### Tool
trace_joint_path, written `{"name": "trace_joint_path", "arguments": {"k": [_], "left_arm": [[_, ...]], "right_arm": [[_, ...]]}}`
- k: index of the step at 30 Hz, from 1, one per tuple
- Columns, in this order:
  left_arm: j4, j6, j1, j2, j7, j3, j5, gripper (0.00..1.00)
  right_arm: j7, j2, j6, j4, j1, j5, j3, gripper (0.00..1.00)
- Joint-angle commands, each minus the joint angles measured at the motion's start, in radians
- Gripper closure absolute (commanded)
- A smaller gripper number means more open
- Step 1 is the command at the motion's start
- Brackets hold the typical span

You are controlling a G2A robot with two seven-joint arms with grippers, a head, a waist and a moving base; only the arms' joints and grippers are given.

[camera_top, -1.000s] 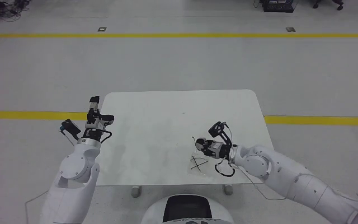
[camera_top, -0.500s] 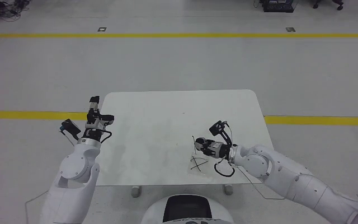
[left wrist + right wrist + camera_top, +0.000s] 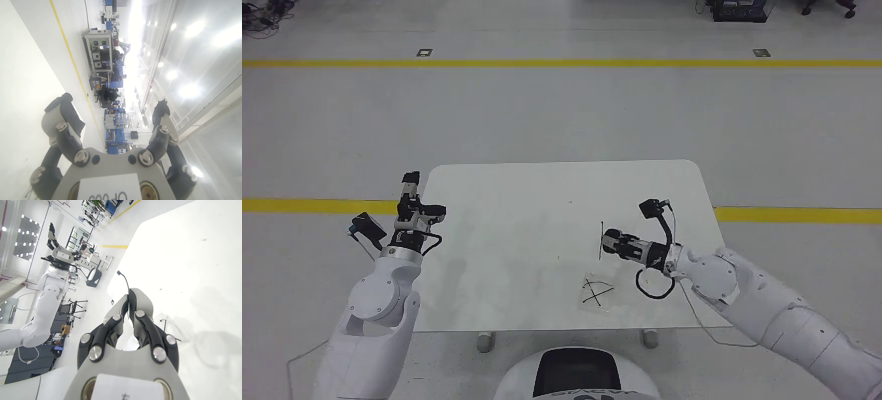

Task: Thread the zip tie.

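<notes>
Pickup: R gripper (image 3: pixel 129 306) clamps thin black plastic zip tie (image 3: pixel 127 283); L gripper (image 3: pixel 113 101), apart at 9 o'clock of white table (image 3: pixel 542 200), prob. takes its head next.

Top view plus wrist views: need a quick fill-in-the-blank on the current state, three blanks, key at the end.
1. The right gripper pinches one black ___.
2. The left gripper is ___, holding nothing.
3. Spare ties lie on the white ___.
Missing words: zip tie; open; table.
</notes>
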Motion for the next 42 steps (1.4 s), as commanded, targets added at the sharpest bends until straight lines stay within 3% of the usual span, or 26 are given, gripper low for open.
{"name": "trace_joint_path", "arguments": {"k": [1,8,13,22,31,35,39,42], "left_arm": [[0.0,0.0,0.0,0.0,0.0,0.0,0.0,0.0],[0.0,0.0,0.0,0.0,0.0,0.0,0.0,0.0],[-0.004,-0.003,-0.003,0.0,-0.006,0.004,0.01,0.0],[-0.034,-0.099,-0.022,0.003,-0.094,0.137,0.384,0.0],[-0.034,-0.102,-0.025,0.004,-0.094,0.141,0.414,0.0],[-0.048,-0.17,-0.045,0.009,-0.124,0.193,0.648,0.0],[-0.042,-0.204,-0.068,0.01,-0.126,0.259,0.86,0.0],[-0.035,-0.216,-0.089,0.007,-0.113,0.308,0.96,0.0]], "right_arm": [[0.0,0.0,0.0,0.0,0.0,0.0,0.0,1.0],[0.0,0.0,0.0,0.0,0.0,0.0,0.0,1.0],[-0.031,-0.014,0.0,-0.008,-0.032,0.089,0.024,1.0],[0.007,-0.059,0.081,-0.002,-0.011,0.226,0.033,1.0],[0.002,-0.06,0.082,-0.003,-0.014,0.229,0.035,1.0],[-0.018,-0.07,0.11,-0.008,-0.03,0.279,0.055,1.0],[-0.015,-0.078,0.131,-0.011,-0.045,0.327,0.076,1.0],[-0.003,-0.085,0.156,-0.014,-0.055,0.364,0.09,1.0]]}}
